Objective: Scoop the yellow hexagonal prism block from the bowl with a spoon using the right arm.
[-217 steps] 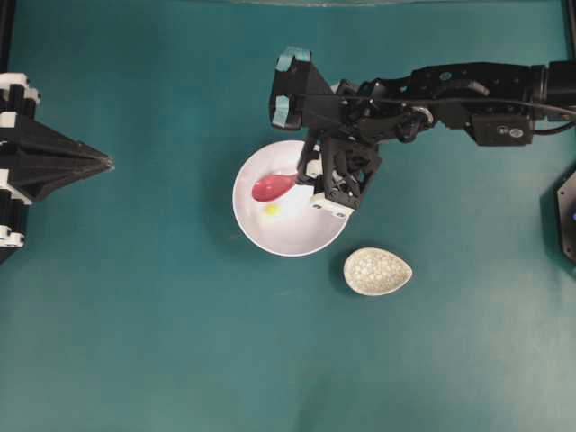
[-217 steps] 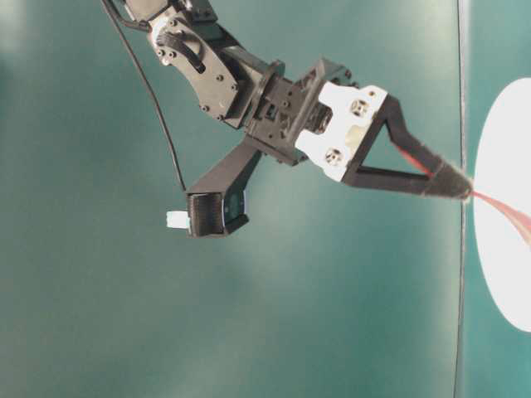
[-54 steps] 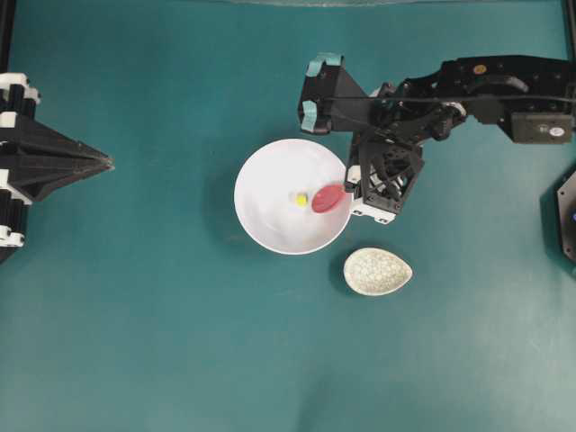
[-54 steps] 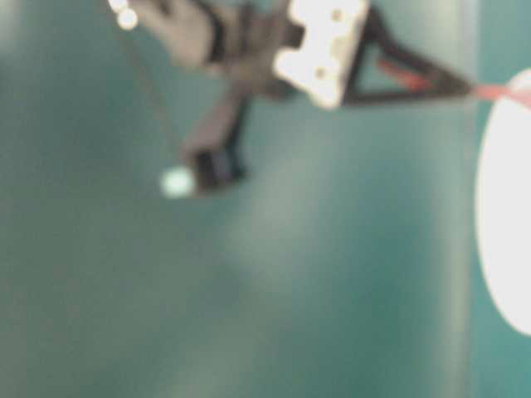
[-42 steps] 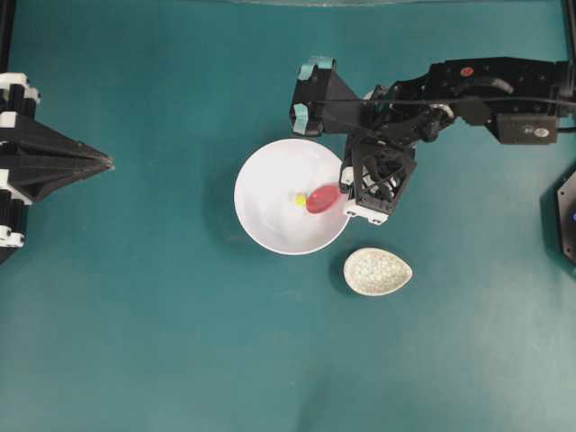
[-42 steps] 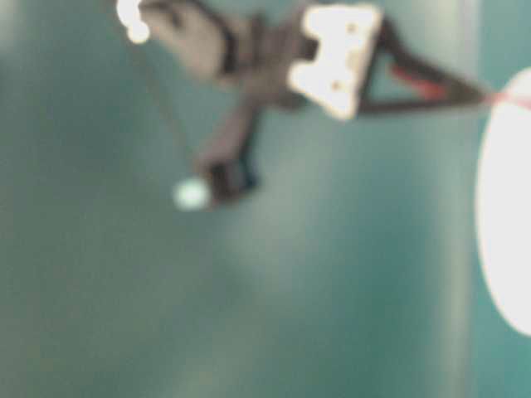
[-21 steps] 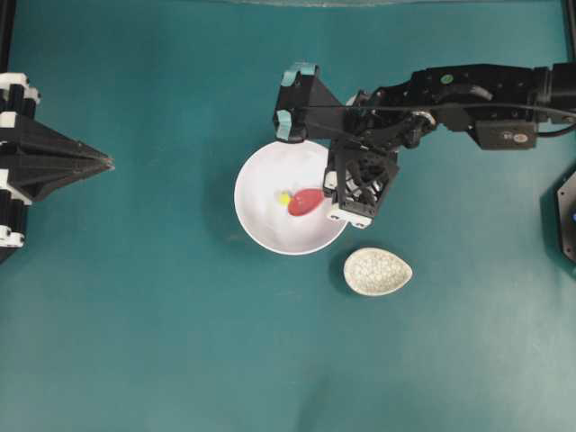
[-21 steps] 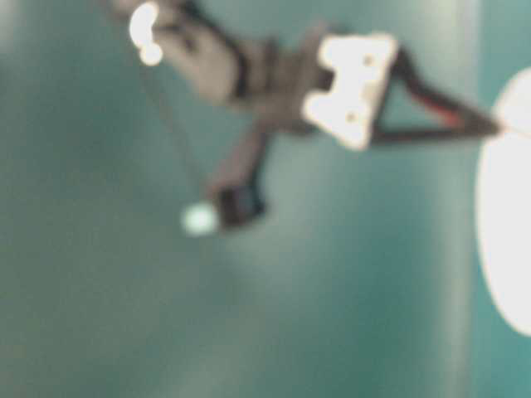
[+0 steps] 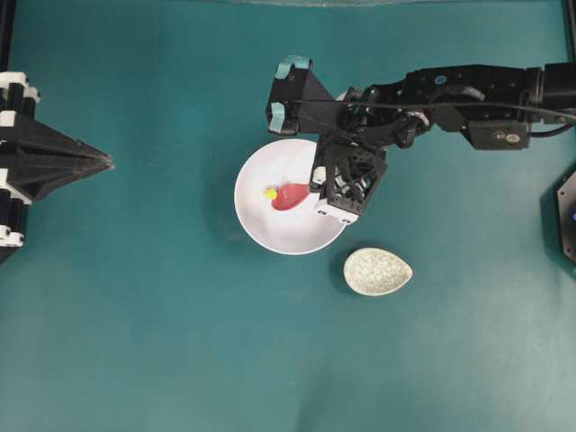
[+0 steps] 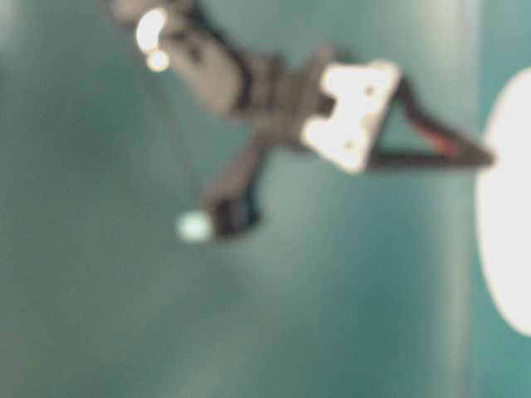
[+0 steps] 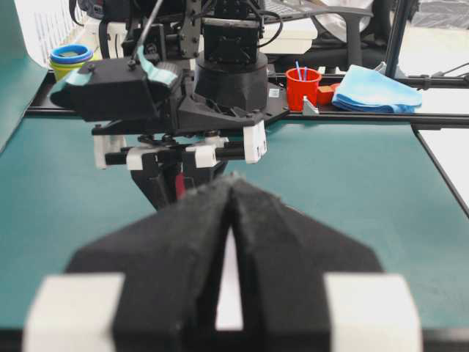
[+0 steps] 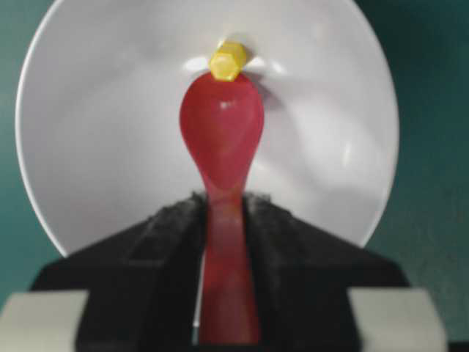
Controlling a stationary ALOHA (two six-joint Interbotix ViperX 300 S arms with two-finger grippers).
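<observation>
The white bowl (image 9: pixel 279 229) sits mid-table. Inside it, left of centre, lies the tiny yellow hexagonal prism block (image 9: pixel 270 193). The red-pink spoon (image 9: pixel 291 196) lies low in the bowl with its scoop pointing left. In the right wrist view the block (image 12: pixel 229 60) touches the far tip of the spoon (image 12: pixel 222 132), outside the scoop. My right gripper (image 12: pixel 223 202) is shut on the spoon's handle, over the bowl's right part (image 9: pixel 317 189). My left gripper (image 9: pixel 106 163) is shut and empty at the table's left edge, far from the bowl.
A small speckled oval spoon rest (image 9: pixel 377 271) lies just below and right of the bowl. The right arm (image 9: pixel 450 99) reaches in from the right edge. The table-level view is blurred. Beyond the table, a red cup (image 11: pixel 303 88) and blue cloth (image 11: pixel 374 88) sit on a bench.
My right gripper has swept the spoon leftward across the bowl. The yellow block moved left ahead of the spoon's tip. The left arm has not moved.
</observation>
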